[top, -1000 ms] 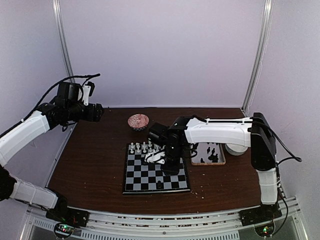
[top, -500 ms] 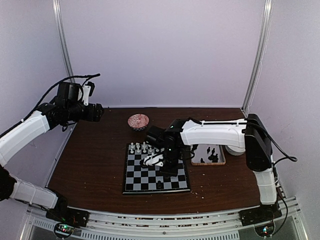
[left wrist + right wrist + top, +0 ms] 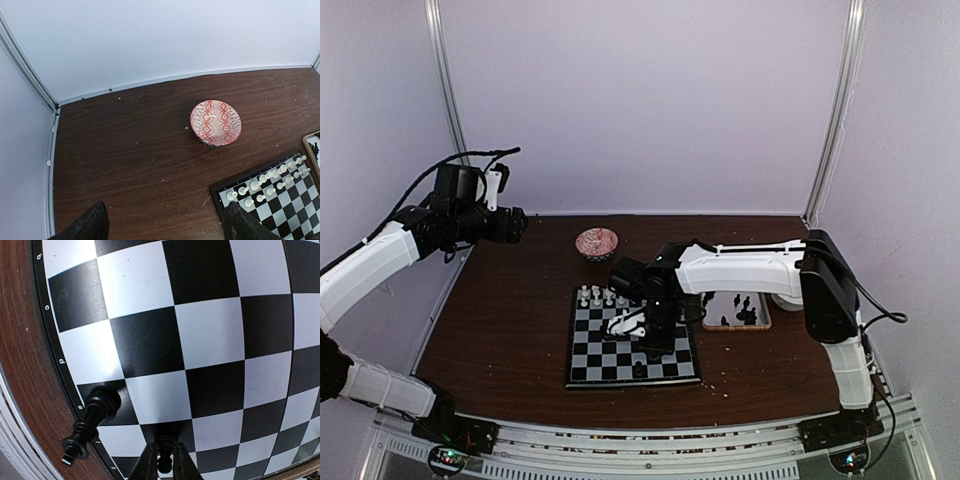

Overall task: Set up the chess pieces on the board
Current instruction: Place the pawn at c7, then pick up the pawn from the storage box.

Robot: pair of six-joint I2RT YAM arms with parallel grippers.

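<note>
Both arms show in the overhead view. At its upper left the left gripper (image 3: 165, 217) hangs high above the far-left part of the table (image 3: 500, 340), jaws wide apart, one near each end of the bottom edge of its wrist view. Right of centre in that wrist view a red-patterned bowl (image 3: 216, 122) sits on the wood, near the board's far edge.

The board (image 3: 595, 360) lies at the centre of the overhead view, its sides roughly square to the table's near edge. Two rows of white pieces (image 3: 603, 296) run left to right along its far side.

The right gripper (image 3: 164, 450) is low over the board. Its jaws are narrow, just opening around a small black piece (image 3: 165, 465) that stands on a dark square at the bottom centre of the right wrist view. Left of it there, a taller black piece (image 3: 97, 407) has its base on a dark square against the lettered rim. Its long axis slants toward the frame's lower left, head lowest.

Just beside the board's right side, a wooden-rimmed tray (image 3: 735, 327) holds more black pieces (image 3: 745, 305).
</note>
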